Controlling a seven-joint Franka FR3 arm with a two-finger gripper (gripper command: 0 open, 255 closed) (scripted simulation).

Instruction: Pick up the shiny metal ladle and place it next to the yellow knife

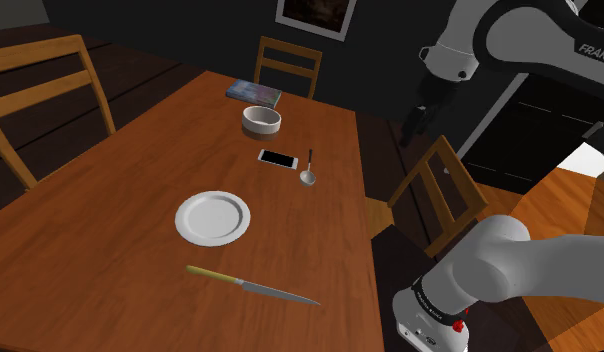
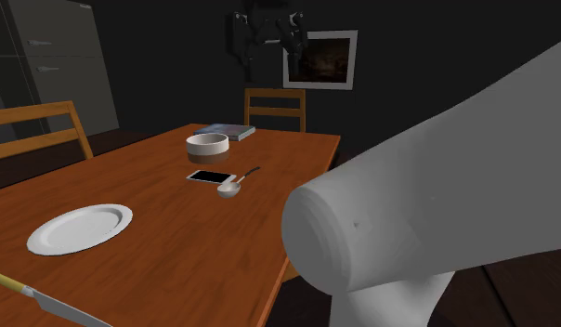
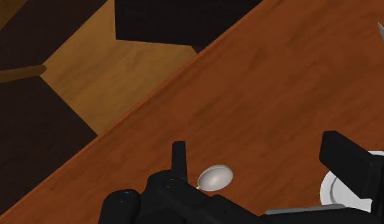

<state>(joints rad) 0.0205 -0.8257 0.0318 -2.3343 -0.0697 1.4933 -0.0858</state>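
**Shoulder view.** The ladle lies on the table, just beside a phone. Its bowl end points toward the yellow knife and its handle runs toward the far end. A plate sits between the ladle and the knife. The gripper hangs high, out past the table's edge. From the gripper, the ladle lies down and toward this view's left.

**Second exterior view.** The gripper is well above the table's far end. The ladle is far below it, with its handle slanting away toward this view's right. The knife is at the near corner.

**Wrist view.** The fingers stand apart, holding nothing. The bowl of the ladle shows between them, nearer one finger, and the hand hides the handle. I judge that I need a long descent, with the jaws turned across the handle's axis.
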